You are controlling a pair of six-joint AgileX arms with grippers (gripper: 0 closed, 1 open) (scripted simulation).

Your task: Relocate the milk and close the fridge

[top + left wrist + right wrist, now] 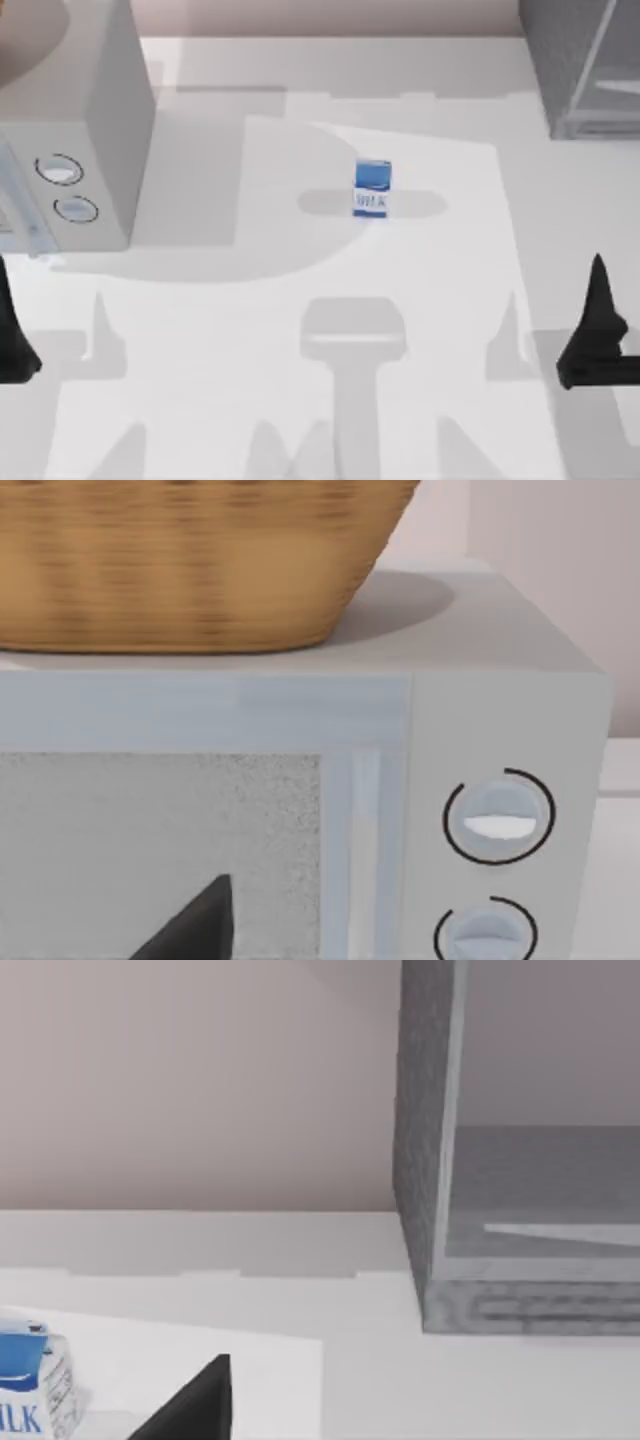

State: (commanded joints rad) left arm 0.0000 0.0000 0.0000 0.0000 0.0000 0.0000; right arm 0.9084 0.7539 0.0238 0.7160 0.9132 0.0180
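The milk [372, 187] stands upright near the middle of the white table, a small carton with a blue top and a white lower half; it also sits low in the right wrist view [25, 1385]. The fridge [580, 70], a dark grey speckled cabinet, stands at the back right corner. In the right wrist view the fridge [425, 1160] faces me with its inside and a shelf in sight. My right gripper [598, 290] is parked at the table's right edge, well to the right of and nearer than the milk. My left gripper [6, 300] is parked at the left edge.
A light grey box with two round dials [70, 120] fills the back left, close in front of the left wrist camera [500, 820]. A wicker basket [180, 560] rests on top of it. A pale wall closes off the back of the table.
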